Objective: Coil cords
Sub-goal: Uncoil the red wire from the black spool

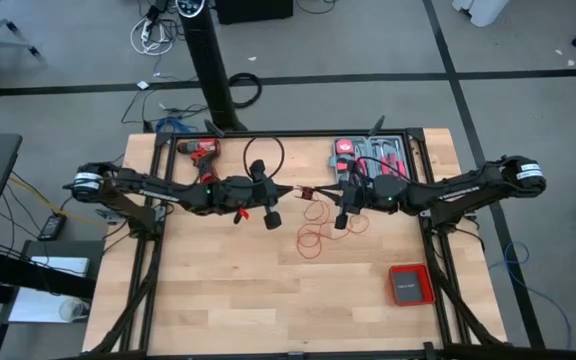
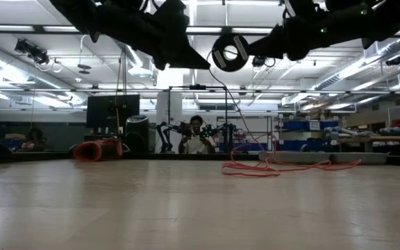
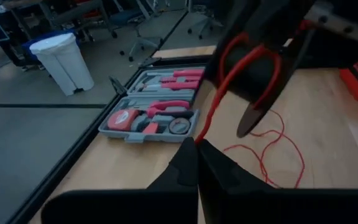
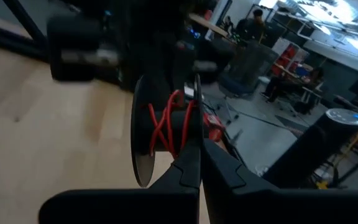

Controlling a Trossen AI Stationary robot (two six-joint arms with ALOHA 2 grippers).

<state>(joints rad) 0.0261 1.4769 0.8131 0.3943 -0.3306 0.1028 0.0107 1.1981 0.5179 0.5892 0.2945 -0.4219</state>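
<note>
Red cord, very thin: loose loops lie on the wooden table at its middle, just below and between the two grippers; one strand rises from the loops to the grippers. In the low view the same cord shows as a flat tangle on the far part of the tabletop, with a dark strand climbing from it toward the spool.

Hard to make out: in the high view, where the raised strand ends among the dark fingers. In the low view both arms are cut off by the upper edge and show only as dark silhouettes.

Black spool, wound with a few turns of the red cord, shows large and blurred in both wrist views; its round flange hangs above the table in the low view.

Left gripper: arm stretched level across the table from the left side, fingers closed together; the left wrist view shows the cord running to their tips, pinched there.

Right gripper: arm stretched level from the right side, meeting the left near the middle; fingers together, their tips at the spool's edge. Whether they clamp the spool cannot be told.

Also on the table: power drill near the far edge; open tool case behind the right gripper; flat red box near the right front.
</note>
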